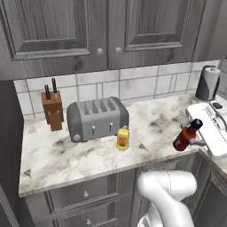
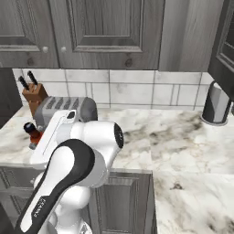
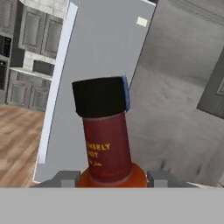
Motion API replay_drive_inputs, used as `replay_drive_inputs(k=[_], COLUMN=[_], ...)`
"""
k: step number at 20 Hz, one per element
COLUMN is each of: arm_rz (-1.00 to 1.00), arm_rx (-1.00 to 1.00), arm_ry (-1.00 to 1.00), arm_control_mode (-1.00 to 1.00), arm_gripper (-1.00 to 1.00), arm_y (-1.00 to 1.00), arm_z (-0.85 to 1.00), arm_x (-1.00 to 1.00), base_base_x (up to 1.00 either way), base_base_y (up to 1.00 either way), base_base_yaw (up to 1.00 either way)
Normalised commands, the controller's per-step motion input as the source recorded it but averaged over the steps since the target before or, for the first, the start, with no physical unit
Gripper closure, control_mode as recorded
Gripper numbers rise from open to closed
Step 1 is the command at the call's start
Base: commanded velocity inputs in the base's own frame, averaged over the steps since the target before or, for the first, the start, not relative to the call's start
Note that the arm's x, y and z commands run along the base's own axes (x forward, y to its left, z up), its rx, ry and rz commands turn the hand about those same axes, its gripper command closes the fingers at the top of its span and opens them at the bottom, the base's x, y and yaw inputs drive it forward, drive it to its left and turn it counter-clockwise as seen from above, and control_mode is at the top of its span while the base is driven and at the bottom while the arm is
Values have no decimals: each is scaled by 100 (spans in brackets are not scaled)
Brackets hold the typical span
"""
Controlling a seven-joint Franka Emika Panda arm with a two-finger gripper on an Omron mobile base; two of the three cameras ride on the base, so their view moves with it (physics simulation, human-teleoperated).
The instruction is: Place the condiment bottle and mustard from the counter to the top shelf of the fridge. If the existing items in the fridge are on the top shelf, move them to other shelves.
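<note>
While the gripper (image 3: 109, 179) clamps its red-orange body, the condiment bottle (image 1: 187, 135) tilts in the air over the counter's (image 1: 66, 164) front edge, black cap up and yellow lettering on its neck. The squat yellow mustard (image 1: 123, 138) stands just before the toaster (image 1: 97, 119). A knife block (image 1: 52, 110) holds two dark-handled knives.

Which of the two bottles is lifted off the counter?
The slim red-orange bottle with the black cap, held tilted in the gripper past the counter's edge. The squat yellow mustard bottle stands beside the toaster.
</note>
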Motion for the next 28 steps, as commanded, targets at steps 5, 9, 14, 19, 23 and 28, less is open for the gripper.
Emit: replay_drive_inputs(k=[5,9,14,19,23,28], arm_rz=[0,0,0,0,0,0], arm_rx=[0,0,0,0,0,0], arm_ry=[0,0,0,0,0,0], arm_control_mode=[100,100,100,100,100,100], arm_gripper=[100,100,100,100,100,100], arm_y=[0,0,0,0,0,0], arm_z=[0,0,0,0,0,0], arm_x=[0,0,0,0,0,0], base_base_x=[-100,-100,-88,-14,0,0], base_base_y=[9,67,100,100,100,100], base_base_yaw=[48,60,49,30,16,0])
